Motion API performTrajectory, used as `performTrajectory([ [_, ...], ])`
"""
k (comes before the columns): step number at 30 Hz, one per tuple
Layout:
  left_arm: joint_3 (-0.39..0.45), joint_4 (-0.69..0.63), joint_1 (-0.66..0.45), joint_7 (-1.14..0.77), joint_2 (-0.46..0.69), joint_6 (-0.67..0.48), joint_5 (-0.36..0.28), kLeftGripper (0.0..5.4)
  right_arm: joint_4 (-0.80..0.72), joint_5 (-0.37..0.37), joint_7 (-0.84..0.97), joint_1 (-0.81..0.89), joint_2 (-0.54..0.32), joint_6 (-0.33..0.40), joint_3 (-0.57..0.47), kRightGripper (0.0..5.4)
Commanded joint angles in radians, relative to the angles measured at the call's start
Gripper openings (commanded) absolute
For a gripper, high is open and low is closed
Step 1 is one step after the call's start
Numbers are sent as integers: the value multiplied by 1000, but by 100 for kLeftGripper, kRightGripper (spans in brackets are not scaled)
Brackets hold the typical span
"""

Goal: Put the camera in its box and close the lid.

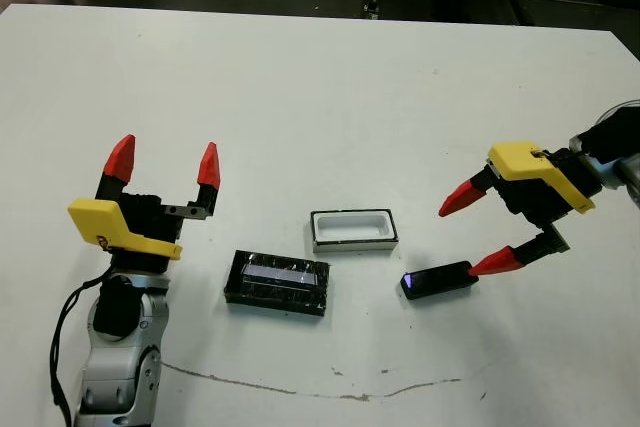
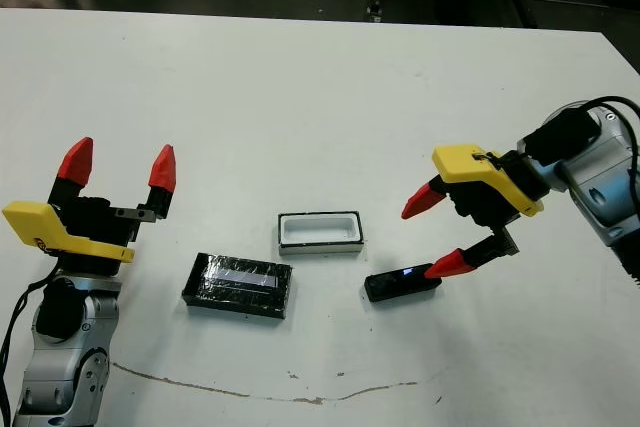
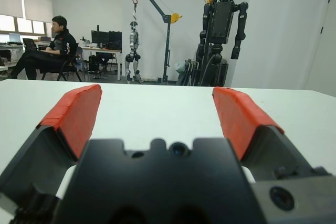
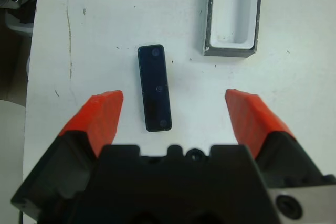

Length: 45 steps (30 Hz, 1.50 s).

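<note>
Right wrist view: right claw spread wide, straddling the camera lying flat, untouched. Step: grasp approach. Next: descend, close on its long sides.

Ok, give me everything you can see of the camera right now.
The camera is a small, slim, glossy black bar with rounded corners and small round marks on its upper face. A bluish glint shows at its end nearest the box. It lies flat on the white table, to the right of the box and apart from it. The right end effector is open, one red finger close to the camera's far end; it does not touch it. Nothing grips it.
</note>
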Motion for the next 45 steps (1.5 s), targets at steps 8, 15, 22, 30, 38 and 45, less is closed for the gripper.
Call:
performTrajectory([
  [8,2,9,7,2,1,-3,13,540,-51,-30,5,61,-11,-66,-21,536],
  [15,4,6,10,-1,-1,3,0,540,-59,-24,5,108,-8,-71,-32,536],
  [22,6,11,14,-5,2,-7,-2,540,-120,-80,5,168,-3,-47,-60,536],
  [30,1,10,13,-4,0,-6,4,540,-108,-107,5,204,17,-54,-74,477],
  [38,-4,-2,22,-2,-6,5,-4,540,-52,-163,5,206,54,-122,-62,391],
  [45,-6,-1,22,0,-7,2,0,540,-7,-194,3,211,87,-149,-75,312],
])
